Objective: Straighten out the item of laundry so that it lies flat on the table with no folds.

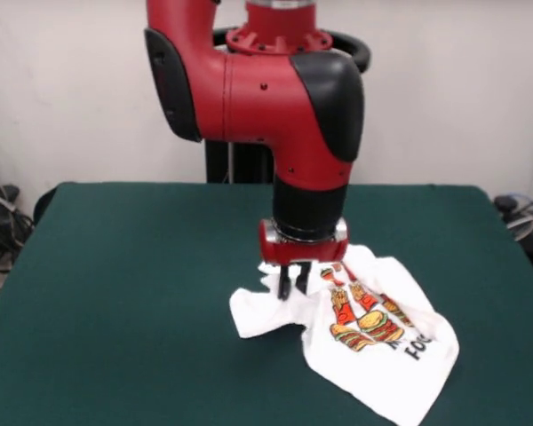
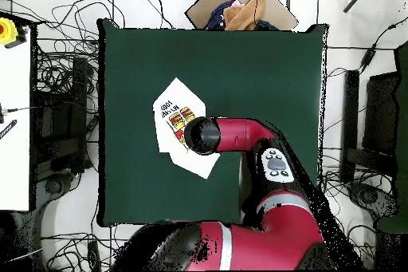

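Laundry, a small white short-sleeved T-shirt (image 1: 373,346) printed with red-orange burgers and black lettering, was seen rumpled on the large dark green felt-topped table (image 1: 124,284), its cloth bunched and folded toward the arm. The red and black arm's gripper (image 1: 292,282) was lowered onto the shirt's edge at about ten o'clock of the garment in the front view, dark fingers (image 1: 284,284) drawn close together and touching the cloth; whether fabric was actually pinched could not be told. From overhead, the arm covered part of the shirt.
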`<action>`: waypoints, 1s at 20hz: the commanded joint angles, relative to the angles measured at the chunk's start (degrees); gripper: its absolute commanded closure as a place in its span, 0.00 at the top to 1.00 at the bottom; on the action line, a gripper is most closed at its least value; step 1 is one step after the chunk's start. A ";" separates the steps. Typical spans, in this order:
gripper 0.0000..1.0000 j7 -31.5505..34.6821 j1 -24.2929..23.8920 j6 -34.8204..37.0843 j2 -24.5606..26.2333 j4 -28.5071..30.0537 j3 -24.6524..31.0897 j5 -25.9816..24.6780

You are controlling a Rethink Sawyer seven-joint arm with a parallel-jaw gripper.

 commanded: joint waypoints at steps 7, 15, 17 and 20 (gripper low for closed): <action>0.00 4.26 1.00 -8.24 4.81 -3.76 -3.61 -5.99; 0.00 1.48 -0.62 -6.95 5.42 -4.44 -3.35 -8.35; 0.00 -1.63 -2.20 -3.09 5.01 -3.91 -2.19 -8.70; 0.00 -7.33 -5.41 0.73 5.18 -2.66 1.05 -10.02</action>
